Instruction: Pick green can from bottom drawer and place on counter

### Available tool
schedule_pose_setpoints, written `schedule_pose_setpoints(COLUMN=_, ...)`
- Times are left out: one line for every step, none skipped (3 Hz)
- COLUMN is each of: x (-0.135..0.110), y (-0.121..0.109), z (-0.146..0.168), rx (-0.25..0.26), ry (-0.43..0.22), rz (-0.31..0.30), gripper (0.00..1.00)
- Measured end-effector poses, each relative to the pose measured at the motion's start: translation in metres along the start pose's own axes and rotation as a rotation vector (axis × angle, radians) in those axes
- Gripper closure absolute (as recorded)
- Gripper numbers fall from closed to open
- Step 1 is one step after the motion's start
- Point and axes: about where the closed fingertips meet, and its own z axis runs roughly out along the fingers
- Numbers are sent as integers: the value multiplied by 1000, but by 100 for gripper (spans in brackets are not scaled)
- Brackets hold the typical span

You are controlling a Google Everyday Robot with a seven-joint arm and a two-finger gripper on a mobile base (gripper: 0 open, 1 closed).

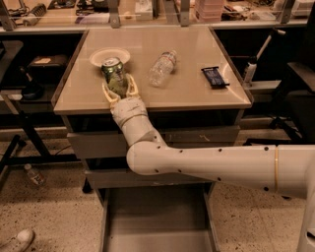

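Observation:
The green can (114, 74) stands upright at the left front of the counter (192, 93), just in front of a white plate (101, 55). My gripper (119, 89) reaches up over the counter's front edge, and its pale fingers (132, 86) hug the can's lower half from both sides, shut on it. The can's base is hidden by the gripper, so I cannot tell whether it rests on the counter or hangs just above it. The bottom drawer (157, 216) is pulled open below the arm, and the grey floor that shows holds nothing.
A clear plastic water bottle (161, 69) lies on its side mid-counter and a dark snack bar (214, 77) lies to the right. A cluttered workbench (147, 12) runs behind. A small bottle (34, 175) and a shoe (19, 240) lie on the floor at left.

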Motion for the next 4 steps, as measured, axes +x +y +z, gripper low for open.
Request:
schedule_pose_setpoints(x=7, y=-2, z=-3, rx=25, ry=-8, rz=7, gripper=100)
schedule_pose_setpoints(x=7, y=-2, z=-3, rx=25, ry=-8, rz=7, gripper=81)
schedule_pose_setpoints(x=7, y=-2, z=-3, rx=25, ry=-8, rz=7, gripper=57)
schedule_pose_setpoints(x=7, y=-2, z=-3, rx=25, ry=-8, rz=7, gripper=34)
